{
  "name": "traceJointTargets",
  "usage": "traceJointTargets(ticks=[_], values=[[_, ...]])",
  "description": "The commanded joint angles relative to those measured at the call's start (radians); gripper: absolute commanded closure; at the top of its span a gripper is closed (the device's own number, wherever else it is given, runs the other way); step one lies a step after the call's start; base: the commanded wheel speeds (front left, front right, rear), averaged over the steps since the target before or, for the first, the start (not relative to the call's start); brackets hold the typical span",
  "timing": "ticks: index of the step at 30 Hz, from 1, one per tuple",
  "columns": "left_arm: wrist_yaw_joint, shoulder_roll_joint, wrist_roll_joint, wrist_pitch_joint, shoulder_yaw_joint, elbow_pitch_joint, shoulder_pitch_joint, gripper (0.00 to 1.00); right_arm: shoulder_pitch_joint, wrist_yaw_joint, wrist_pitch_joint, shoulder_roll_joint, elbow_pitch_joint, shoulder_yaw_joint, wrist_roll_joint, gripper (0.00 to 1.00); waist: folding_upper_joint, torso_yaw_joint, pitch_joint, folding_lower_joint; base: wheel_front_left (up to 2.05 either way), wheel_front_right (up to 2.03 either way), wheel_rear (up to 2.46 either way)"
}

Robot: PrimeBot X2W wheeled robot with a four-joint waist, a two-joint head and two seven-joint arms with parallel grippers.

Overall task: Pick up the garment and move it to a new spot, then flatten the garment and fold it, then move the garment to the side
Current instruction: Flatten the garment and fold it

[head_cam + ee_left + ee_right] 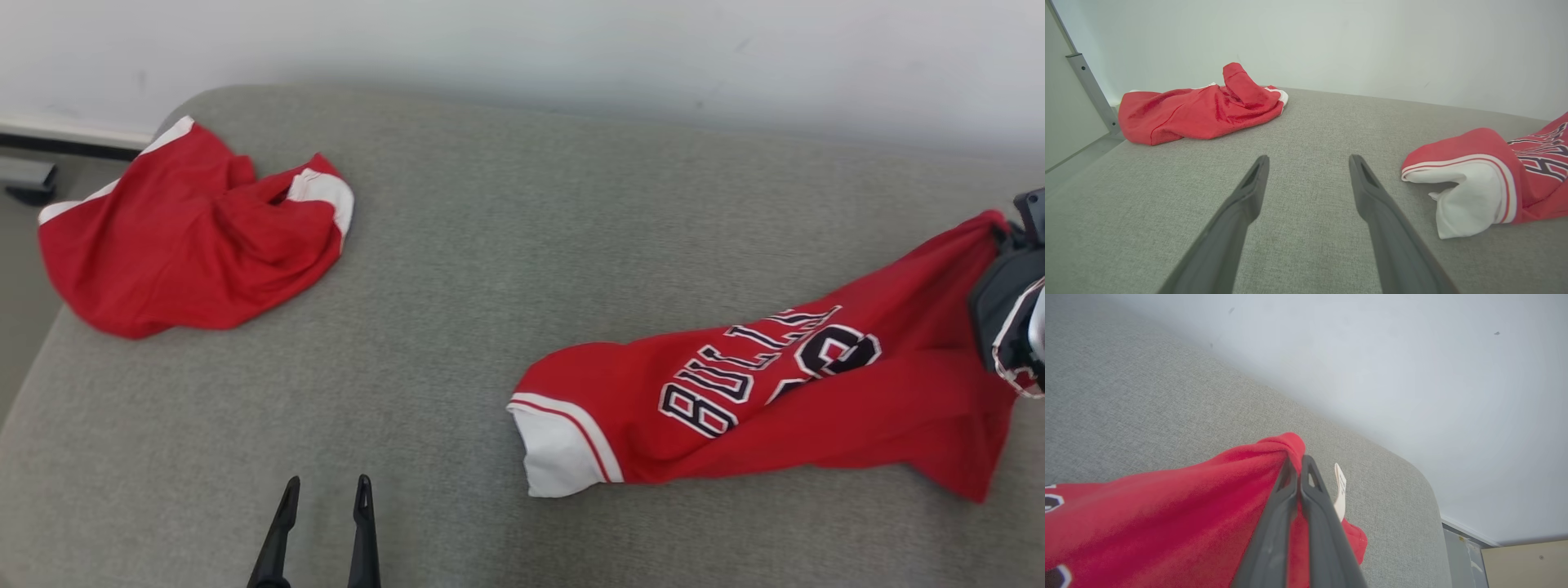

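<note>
Evidently limp and light, the red jersey (898, 408) should sag from the right gripper (1299, 462), pinched shut on its bunched edge; the left gripper (326, 486) gapes empty.

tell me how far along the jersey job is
Done: the right claw is shut on an edge of the lettered jersey. In hand: the pickup; most of it lies rumpled on the grey cushion. Left: moving, flattening, folding, setting aside. The left claw hangs open.
</note>
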Motion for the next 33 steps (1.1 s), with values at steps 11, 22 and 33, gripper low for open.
traceJointTargets(ticks=[11,22,33], values=[[0.029,-0.001,-0.016,-0.003,-0.033,-0.02,-0.023,0.0,-0.158,-0.003,-0.204,0.044,0.151,0.034,-0.023,0.0,-0.0001,0.101,0.057,0.0,0.0,0.0,0.0],[0.024,-0.001,-0.012,-0.003,-0.012,-0.007,0.0,0.0,-0.028,-0.003,-0.299,0.113,0.091,-0.009,0.058,0.0,-0.0001,0.001,-0.027,0.0,0.0,0.0,0.0],[0.02,-0.001,-0.012,-0.003,0.025,0.03,0.05,0.0,0.369,-0.003,-0.487,0.321,-0.234,-0.18,0.066,0.0,-0.0001,-0.145,-0.137,0.0,0.0,0.0,0.0]])
